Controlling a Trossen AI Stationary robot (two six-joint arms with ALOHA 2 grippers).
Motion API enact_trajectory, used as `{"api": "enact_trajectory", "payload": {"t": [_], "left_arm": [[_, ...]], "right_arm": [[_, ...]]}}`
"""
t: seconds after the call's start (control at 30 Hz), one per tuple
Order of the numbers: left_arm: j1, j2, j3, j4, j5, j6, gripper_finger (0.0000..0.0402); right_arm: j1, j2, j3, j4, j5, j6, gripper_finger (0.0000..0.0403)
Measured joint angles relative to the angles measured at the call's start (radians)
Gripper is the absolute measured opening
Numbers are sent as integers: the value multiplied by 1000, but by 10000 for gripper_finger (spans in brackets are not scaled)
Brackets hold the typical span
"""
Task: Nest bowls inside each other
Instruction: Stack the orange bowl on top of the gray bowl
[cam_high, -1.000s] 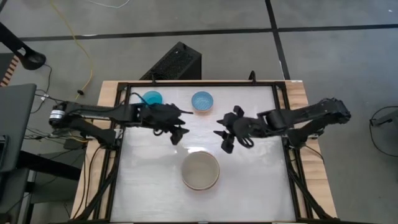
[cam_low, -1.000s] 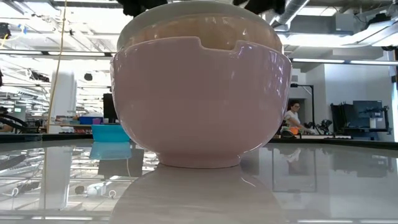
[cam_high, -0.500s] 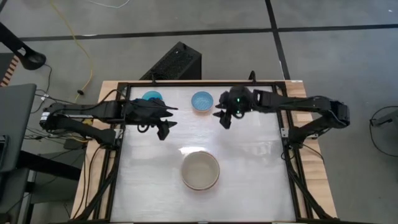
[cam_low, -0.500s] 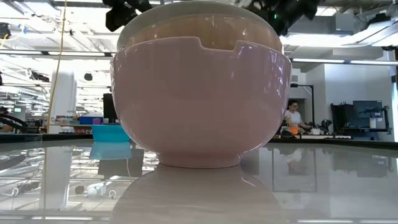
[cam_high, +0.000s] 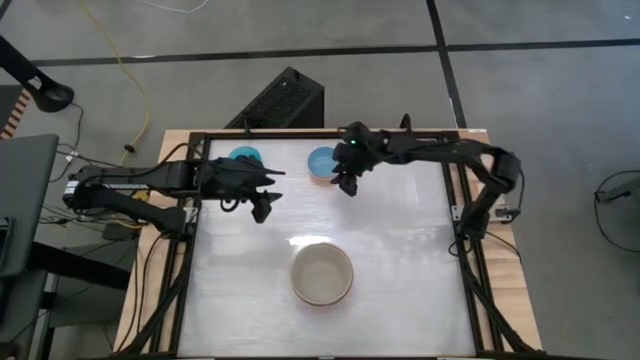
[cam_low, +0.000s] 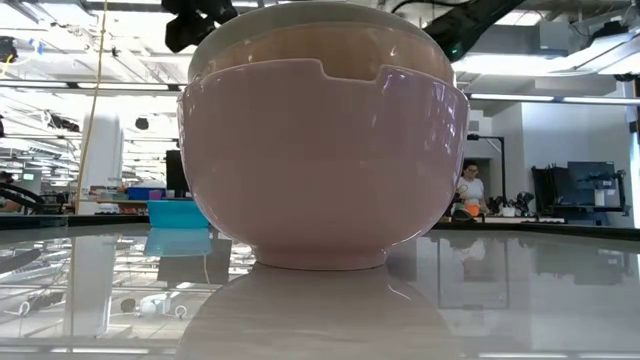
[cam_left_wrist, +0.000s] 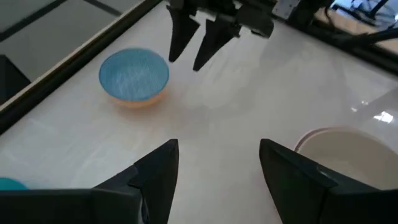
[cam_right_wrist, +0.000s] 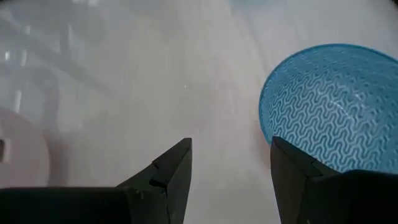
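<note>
A stack of nested bowls (cam_high: 322, 274) rests on its base near the table's middle front. In the low view its outer pale pink bowl (cam_low: 320, 170) holds a cream one. A light blue bowl (cam_high: 322, 162) and a cyan bowl (cam_high: 244, 155) stand on the table near the far edge. My right gripper (cam_high: 347, 185) hovers open just beside the light blue bowl (cam_right_wrist: 329, 106), on its right and near side. My left gripper (cam_high: 262, 207) hangs open over the table's left part, in front of the cyan bowl, with nothing between its fingers.
A black frame (cam_high: 200, 135) runs around the white tabletop. Bare tabletop lies between the stack and the two small bowls, and on the right half. Beyond the table, the low view shows a room with a person (cam_low: 468, 190) far off.
My right gripper has swung from the table's middle toward the far edge and down, ending beside the light blue bowl, still open. My left gripper has drawn back toward the table's left edge and risen a little. The bowls have not moved.
</note>
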Motion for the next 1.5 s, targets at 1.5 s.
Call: {"api": "enact_trajectory", "payload": {"t": [1.5], "left_arm": [[11, 0, 0, -28, 16, -38, 213]], "right_arm": [[-135, 334, 394, -235, 28, -168, 168]]}}
